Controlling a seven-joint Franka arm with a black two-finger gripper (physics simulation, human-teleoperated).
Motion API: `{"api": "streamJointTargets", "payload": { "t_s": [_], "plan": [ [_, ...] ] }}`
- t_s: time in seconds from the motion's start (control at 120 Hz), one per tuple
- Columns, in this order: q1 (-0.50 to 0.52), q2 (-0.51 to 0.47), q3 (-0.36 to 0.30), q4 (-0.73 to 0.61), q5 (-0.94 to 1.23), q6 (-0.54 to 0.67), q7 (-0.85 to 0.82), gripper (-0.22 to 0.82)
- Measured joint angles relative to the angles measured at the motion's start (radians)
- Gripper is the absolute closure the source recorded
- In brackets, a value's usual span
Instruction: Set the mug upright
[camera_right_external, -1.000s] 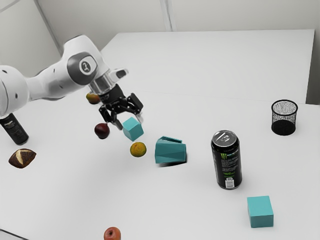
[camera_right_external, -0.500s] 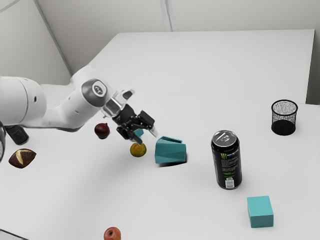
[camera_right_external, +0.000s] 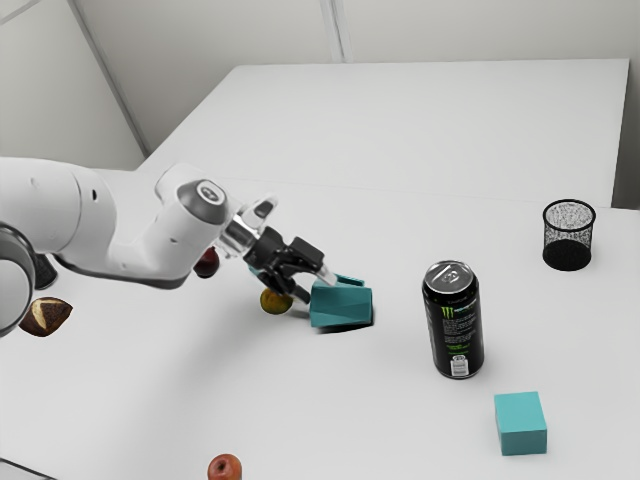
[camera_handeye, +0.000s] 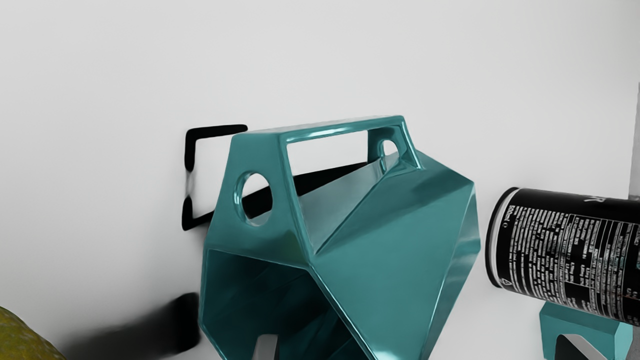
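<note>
Mug (camera_right_external: 341, 306): lay sideways, mouth (camera_handeye: 265, 295) toward your gripper (camera_right_external: 316, 286)
Fingers (camera_handeye: 266, 347): stood apart, one at the mouth (likely so you could pinch it)

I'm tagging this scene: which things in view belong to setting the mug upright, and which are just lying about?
For the job:
mug, on its side
gripper, open, at its mouth

Just lying about:
tall can
mesh cup
teal block
yellowish fruit
dark red fruit
bread roll
reddish fruit
half-hidden teal object
half-hidden black object
</note>
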Motion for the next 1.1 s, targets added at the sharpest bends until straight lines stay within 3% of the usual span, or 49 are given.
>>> {"api": "streamJointTargets", "payload": {
  "t_s": [0.183, 0.383, 0.683, 0.933, 1.1],
  "plan": [
    [-0.001, 0.011, -0.011, -0.020, -0.102, 0.005, 0.088, 0.04],
    [-0.010, 0.009, -0.011, -0.035, -0.134, 0.008, 0.164, 0.36],
    [-0.013, -0.011, -0.024, -0.030, -0.139, 0.006, 0.246, 0.67],
    [-0.033, -0.042, -0.035, -0.024, -0.098, 0.033, 0.283, 0.76],
    [-0.035, -0.066, -0.037, 0.026, 0.110, 0.053, 0.250, 0.77]
  ]
}}
